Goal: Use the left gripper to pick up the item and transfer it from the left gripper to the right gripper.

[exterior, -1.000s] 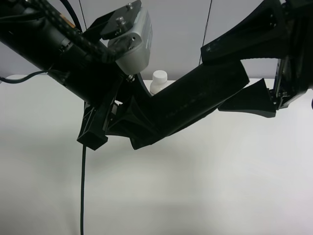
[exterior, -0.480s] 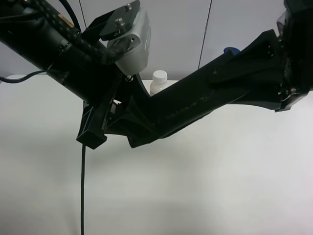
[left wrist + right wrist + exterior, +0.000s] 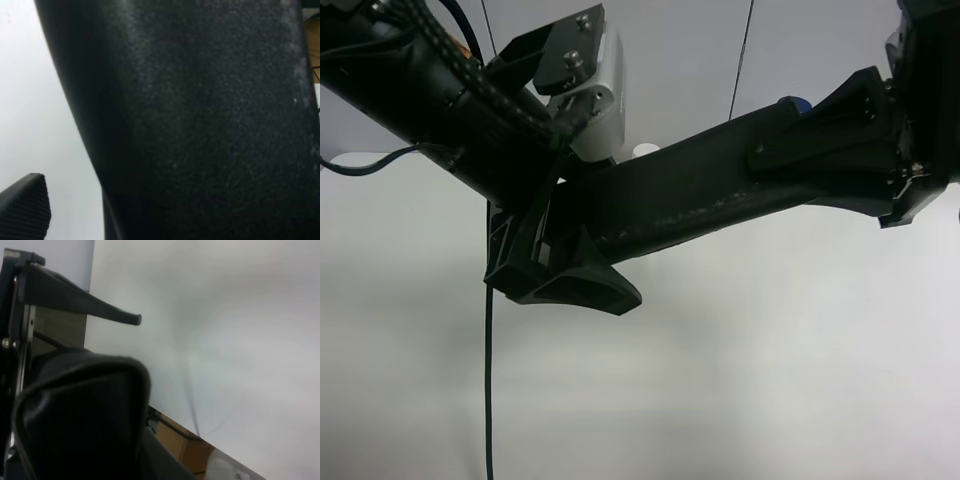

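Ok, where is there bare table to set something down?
In the exterior high view, the broadest bare table is the lower part, below the grippers and the black item between them and right of the hanging black cable. A narrower strip lies left of the cable. The upper middle is crowded: the grippers and the black item are there, nearly hiding the white bottle cap.

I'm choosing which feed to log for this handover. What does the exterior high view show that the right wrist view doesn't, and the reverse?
Only exterior high: a white bottle cap peeking from behind the black item between the grippers, a white wrist camera and a hanging black cable. Only right wrist: one gripper finger close up, and a brown surface past the table edge. Both: the white table and large black shapes blocking much of the picture.
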